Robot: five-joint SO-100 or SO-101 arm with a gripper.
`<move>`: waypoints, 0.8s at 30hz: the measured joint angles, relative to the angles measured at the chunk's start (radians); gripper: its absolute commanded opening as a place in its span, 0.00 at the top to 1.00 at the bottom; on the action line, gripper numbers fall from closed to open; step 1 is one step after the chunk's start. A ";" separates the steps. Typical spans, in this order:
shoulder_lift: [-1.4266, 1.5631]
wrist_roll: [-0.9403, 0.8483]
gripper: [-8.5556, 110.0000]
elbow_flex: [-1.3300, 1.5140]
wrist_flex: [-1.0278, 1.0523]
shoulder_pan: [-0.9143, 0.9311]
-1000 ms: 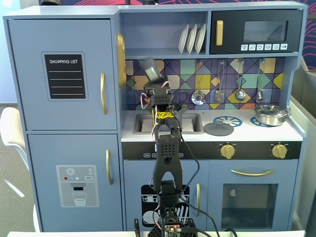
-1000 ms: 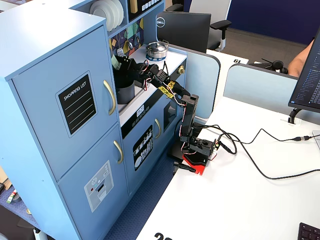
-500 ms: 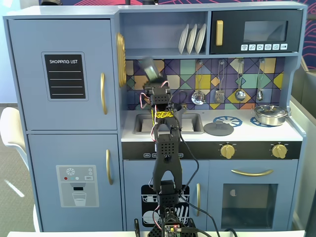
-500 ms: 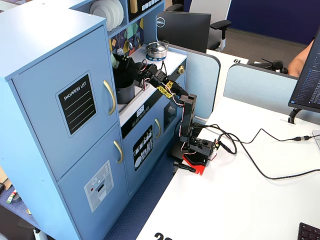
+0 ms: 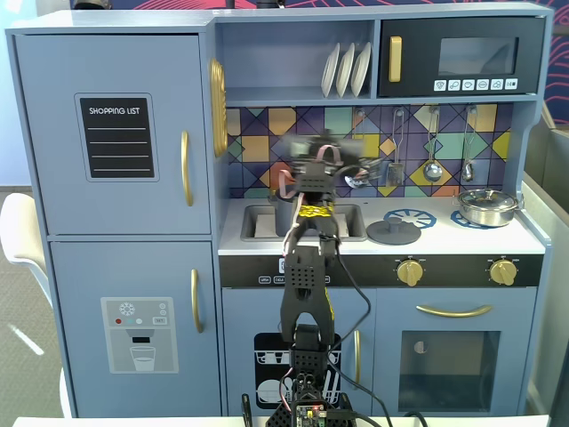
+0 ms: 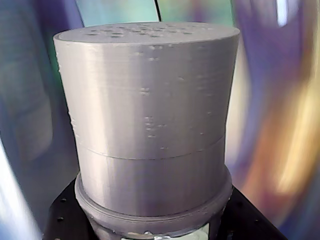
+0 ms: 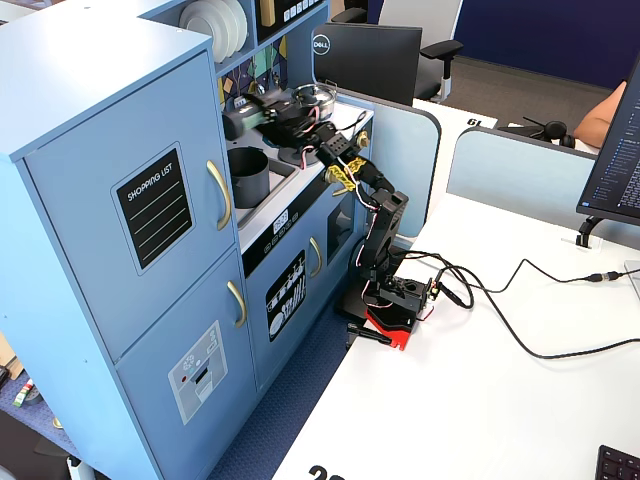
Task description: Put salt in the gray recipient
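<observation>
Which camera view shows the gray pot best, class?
The angled fixed view from the side shows the gray pot best: its open top and wall are clear in the sink area, with the salt shaker held above it. The front fixed view hides it behind the arm. The wrist view shows only the shaker.

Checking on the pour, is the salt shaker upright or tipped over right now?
Tipped. In a fixed view the salt lies nearly level in the gripper, above the gray recipient.

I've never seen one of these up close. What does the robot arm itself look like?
The arm is slim, made of black plastic segments, one dotted with small holes. Yellow-and-black tape wraps it near the wrist, and thin red and white wires loop along it. It stands on a red base. The claw is black too.
</observation>
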 measured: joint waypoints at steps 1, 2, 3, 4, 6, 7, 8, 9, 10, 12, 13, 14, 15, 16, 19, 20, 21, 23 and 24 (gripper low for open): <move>0.003 -0.097 0.93 0.011 -0.002 0.055; 0.003 -0.198 0.93 0.018 -0.005 0.107; 0.003 -0.304 0.93 0.031 -0.006 0.163; 0.005 -0.417 0.93 0.044 -0.018 0.215; 0.011 -0.640 0.93 0.081 -0.057 0.313; 0.015 -0.749 0.93 0.106 -0.087 0.353; 0.020 -0.862 0.93 0.133 -0.132 0.393; 0.020 -0.976 0.93 0.160 -0.187 0.428; 0.020 -1.089 0.93 0.179 -0.245 0.459; 0.017 -1.275 0.93 0.198 -0.359 0.508; 0.017 -1.345 0.93 0.198 -0.408 0.523; 0.018 -1.401 0.93 0.196 -0.445 0.535; 0.018 -1.443 0.93 0.195 -0.472 0.545; 0.014 -1.477 0.93 0.195 -0.491 0.548; -0.028 -1.546 0.93 0.195 -0.540 0.549; -0.043 -1.559 0.93 0.195 -0.548 0.549; -0.057 -1.569 0.93 0.195 -0.554 0.549; -0.086 -1.583 0.93 0.195 -0.572 0.549; -0.101 -1.588 0.93 0.195 -0.584 0.549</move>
